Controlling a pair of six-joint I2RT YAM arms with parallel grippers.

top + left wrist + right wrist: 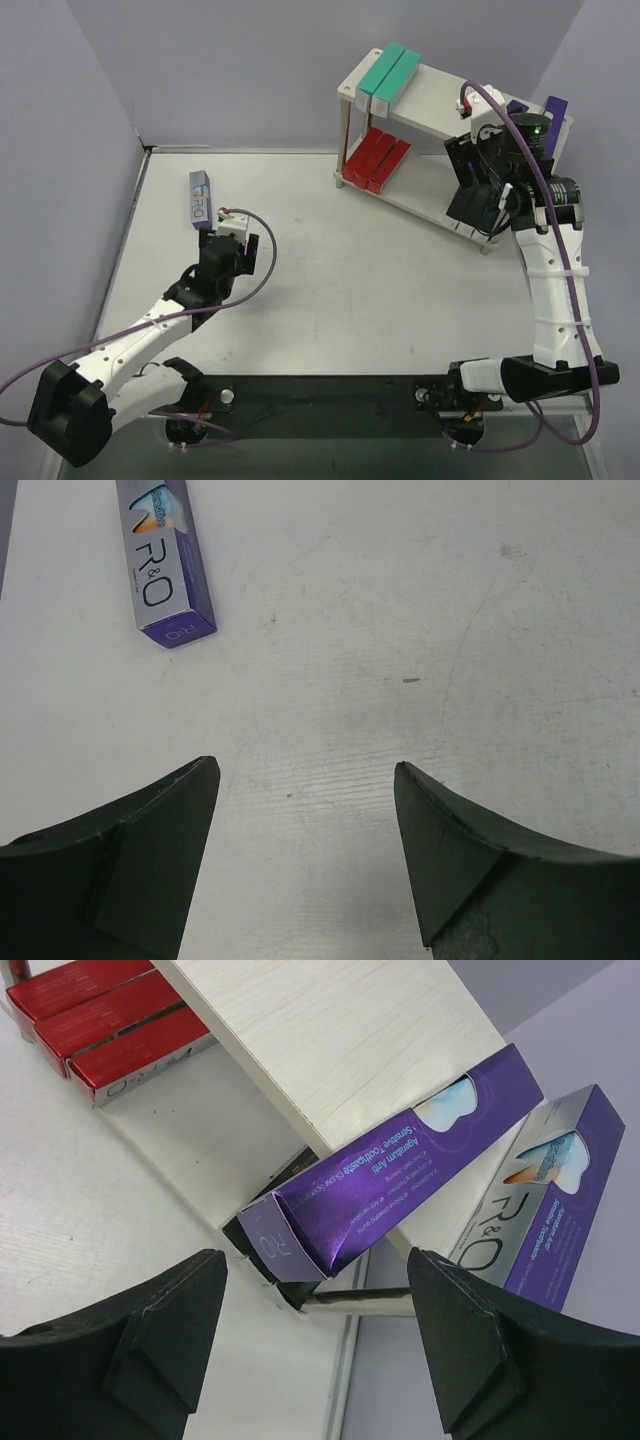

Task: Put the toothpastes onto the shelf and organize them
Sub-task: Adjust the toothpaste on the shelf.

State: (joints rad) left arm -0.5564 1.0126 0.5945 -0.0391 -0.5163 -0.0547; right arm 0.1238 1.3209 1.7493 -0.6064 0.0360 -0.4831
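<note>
A purple and silver toothpaste carton lies on the table at the left; it also shows in the left wrist view. My left gripper is open and empty just right of and nearer than it, fingers apart. The shelf stands at the back right. Two teal cartons lie on its top board, red cartons on the lower board, black cartons at its right end. My right gripper is open, just short of a purple carton on the top board, with another purple carton beside it.
A grey wall runs along the table's left side and the back. The shelf's metal leg lies just under the near purple carton's end. The red cartons show at the upper left of the right wrist view.
</note>
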